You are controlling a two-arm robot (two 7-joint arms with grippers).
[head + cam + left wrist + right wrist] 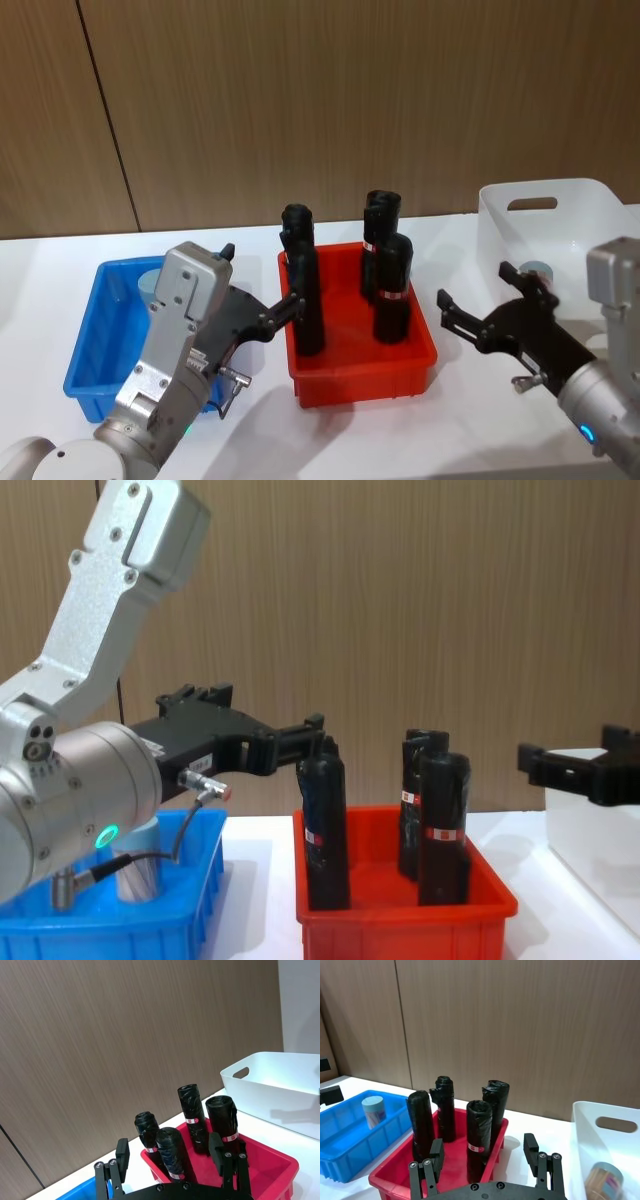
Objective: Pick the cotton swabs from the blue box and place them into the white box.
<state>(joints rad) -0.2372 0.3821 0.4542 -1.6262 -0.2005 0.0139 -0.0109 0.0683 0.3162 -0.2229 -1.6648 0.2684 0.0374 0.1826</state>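
Note:
One cotton swab jar [150, 285] with a pale blue lid stands in the blue box [95, 340] at the left, also seen as the jar [373, 1111] and the jar [140, 868]. Another swab jar [537, 270] sits inside the white box [500, 215] at the right, shown closer as the jar [605, 1180]. My left gripper [260, 278] hangs open and empty over the blue box's right edge, beside the red bin. In front of the white box my right gripper [478, 285] is open and empty too.
A red bin [415, 365] stands between the two boxes with several tall black cylinders [305, 290] upright in it. A wooden wall runs close behind the white table. Bare table lies in front of the bins.

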